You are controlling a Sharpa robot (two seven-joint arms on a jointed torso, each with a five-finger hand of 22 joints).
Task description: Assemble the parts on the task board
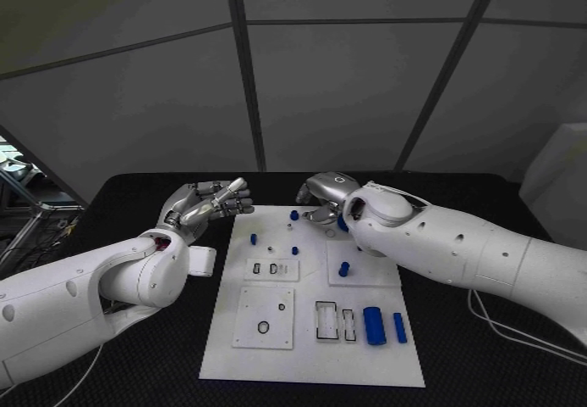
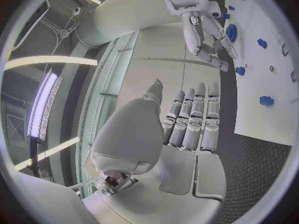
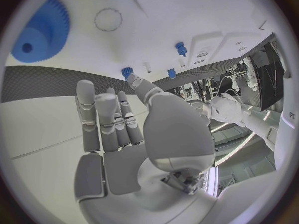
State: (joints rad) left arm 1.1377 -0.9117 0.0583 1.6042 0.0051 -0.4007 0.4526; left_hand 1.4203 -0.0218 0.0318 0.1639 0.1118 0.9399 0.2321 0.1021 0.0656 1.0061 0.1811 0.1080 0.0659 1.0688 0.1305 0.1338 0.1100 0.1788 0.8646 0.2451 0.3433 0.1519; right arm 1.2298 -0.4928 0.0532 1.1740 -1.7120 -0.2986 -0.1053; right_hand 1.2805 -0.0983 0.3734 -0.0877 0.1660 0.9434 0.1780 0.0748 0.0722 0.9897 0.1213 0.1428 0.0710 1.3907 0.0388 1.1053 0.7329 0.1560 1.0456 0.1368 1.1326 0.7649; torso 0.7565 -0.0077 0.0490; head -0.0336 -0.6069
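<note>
Two white arms are seen reaching in over a black table, where the white task board is laid lengthwise in the middle. The left hand is held above the table just off the board's far left corner, fingers extended side by side and nothing grasped; in the left wrist view the same hand is shown flat and empty, fingers straight. The right hand is poised over the board's far edge, its fingers extended with the thumb set apart, and nothing is held by it; the right wrist view shows the hand empty above the board. A large blue gear is seen lying on the board close by that hand. Near the board's front right corner, a thick blue cylinder is laid beside a thinner blue pin. Further back, a short blue peg is stood on a raised white square, and several small blue pegs are dotted across the board's far half.
</note>
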